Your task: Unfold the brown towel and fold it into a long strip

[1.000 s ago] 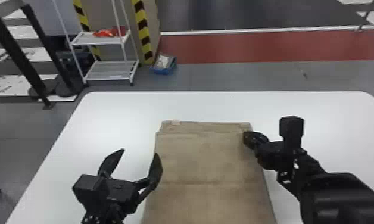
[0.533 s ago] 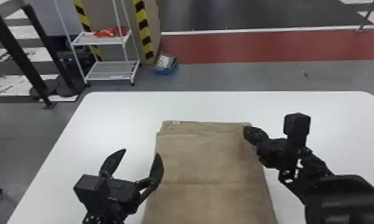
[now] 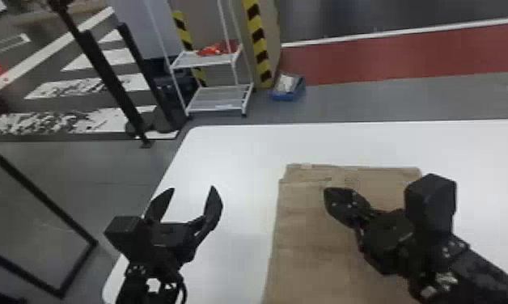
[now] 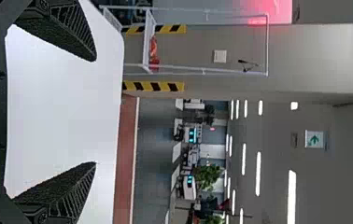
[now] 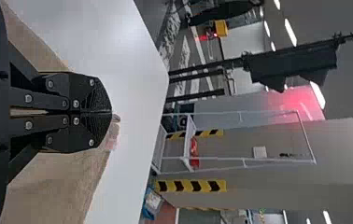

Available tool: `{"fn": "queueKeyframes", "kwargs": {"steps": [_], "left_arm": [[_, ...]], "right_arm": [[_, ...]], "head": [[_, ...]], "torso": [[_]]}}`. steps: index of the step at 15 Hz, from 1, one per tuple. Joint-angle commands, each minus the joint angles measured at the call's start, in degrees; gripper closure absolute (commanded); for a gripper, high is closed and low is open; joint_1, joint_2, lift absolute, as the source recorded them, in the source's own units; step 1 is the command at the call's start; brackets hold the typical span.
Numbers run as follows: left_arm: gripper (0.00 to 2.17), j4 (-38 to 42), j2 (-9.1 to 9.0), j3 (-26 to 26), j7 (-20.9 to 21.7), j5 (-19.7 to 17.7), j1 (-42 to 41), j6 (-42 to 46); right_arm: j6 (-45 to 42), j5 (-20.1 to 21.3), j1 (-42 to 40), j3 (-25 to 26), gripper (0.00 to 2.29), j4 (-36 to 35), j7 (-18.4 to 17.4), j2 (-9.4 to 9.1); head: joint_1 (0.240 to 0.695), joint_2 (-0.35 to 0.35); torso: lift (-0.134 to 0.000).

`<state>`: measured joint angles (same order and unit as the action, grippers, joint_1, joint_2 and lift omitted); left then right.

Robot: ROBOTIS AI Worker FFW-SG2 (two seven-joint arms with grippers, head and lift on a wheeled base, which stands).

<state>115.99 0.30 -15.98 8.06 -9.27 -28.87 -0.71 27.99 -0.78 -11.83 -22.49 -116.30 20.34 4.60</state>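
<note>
One white counter supports the work and, we judge, gives us room to lay cloth out. On it the brown towel lies flat, its length running away from us, probably so that a side can be turned over into a strip; at the far end we see layered edges slightly out of line. Our left pincer, beside the towel, is spread wide and empty, presumably ready to receive an edge. Our right pincer, over the towel, is closed, with no cloth visibly pinched. Smallest, a pale tag marks the far edge.
</note>
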Motion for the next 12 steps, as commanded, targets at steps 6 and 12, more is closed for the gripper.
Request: {"fn": "queueKeyframes", "kwargs": {"steps": [6, 12], "left_arm": [[0.07, -0.68, -0.04, -6.17, 3.02, -1.72, 2.59, -2.59], [0.08, -0.85, 0.23, -5.20, 21.04, 5.75, 2.59, -2.59]], "right_arm": [[9.94, 8.78, -3.73, -8.01, 0.02, -3.41, 1.99, 3.48], [1.86, 2.63, -13.05, 12.29, 0.07, -13.61, 2.60, 4.10]], "head": [[0.695, 0.350], [0.695, 0.350]], "torso": [[-0.114], [-0.114]]}}
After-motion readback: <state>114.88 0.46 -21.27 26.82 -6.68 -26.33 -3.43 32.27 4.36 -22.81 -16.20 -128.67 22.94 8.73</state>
